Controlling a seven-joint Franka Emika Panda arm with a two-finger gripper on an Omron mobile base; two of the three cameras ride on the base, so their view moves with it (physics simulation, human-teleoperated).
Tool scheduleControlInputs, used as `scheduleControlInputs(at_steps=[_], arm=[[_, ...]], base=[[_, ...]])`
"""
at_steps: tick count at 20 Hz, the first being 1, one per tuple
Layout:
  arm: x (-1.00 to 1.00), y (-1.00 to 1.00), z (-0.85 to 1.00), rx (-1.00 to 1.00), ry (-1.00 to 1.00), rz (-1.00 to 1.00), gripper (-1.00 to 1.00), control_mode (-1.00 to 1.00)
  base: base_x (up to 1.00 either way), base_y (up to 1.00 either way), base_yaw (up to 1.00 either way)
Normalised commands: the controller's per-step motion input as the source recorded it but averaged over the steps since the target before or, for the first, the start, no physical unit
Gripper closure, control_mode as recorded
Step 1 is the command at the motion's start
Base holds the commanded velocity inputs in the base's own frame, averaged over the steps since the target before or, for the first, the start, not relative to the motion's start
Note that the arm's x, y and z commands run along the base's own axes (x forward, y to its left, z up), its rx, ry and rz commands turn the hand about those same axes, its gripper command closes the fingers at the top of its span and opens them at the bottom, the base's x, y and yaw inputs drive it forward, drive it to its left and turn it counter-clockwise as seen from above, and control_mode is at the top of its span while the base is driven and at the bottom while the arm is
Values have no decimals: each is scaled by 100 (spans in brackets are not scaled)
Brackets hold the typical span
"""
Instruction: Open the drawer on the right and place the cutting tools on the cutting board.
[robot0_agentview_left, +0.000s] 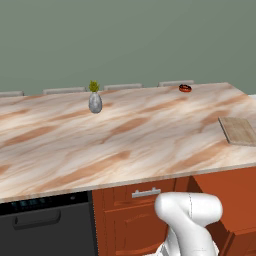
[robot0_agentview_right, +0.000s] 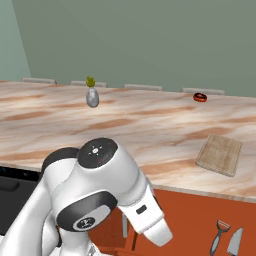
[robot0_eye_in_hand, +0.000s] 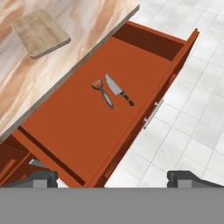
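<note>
Fingers (robot0_eye_in_hand: 41, 178) stand wide apart, holding nothing, presumably ready for a pick. Below them the drawer (robot0_eye_in_hand: 65, 131) is pulled fully out, peeler (robot0_eye_in_hand: 103, 92) and knife (robot0_eye_in_hand: 118, 89) lying side by side mid-floor. The cutting board (robot0_agentview_right: 220, 154) waits near the worktop's front right edge. Base views add a vase (robot0_agentview_left: 95, 101) and a small red dish (robot0_agentview_left: 185, 88) toward the far edge.

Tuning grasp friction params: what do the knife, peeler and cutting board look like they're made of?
Knife: pale grey blade, likely smooth metal; dark handle, probably plastic, though wood can't be excluded.
Peeler: grey all over, reads as matte metal; too small to be sure.
Cutting board: light tan with fine grain lines, looks like unvarnished wood, matte.
</note>
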Motion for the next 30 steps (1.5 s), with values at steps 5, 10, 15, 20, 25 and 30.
scheduleControlInputs(at_steps=[5,10,15,20,25,30], arm=[[26,-1,-22,-3,6,6,-100,-100],[42,-8,-16,0,2,7,-100,-100],[43,-34,-15,0,0,13,-100,-100],[55,-30,-24,0,2,20,-100,-100],[41,-29,-30,0,1,18,-100,-100],[15,-12,-44,0,6,8,-100,-100]], base=[[0,0,0],[0,0,0],[0,0,0],[0,0,0],[0,0,0],[0,0,0]])
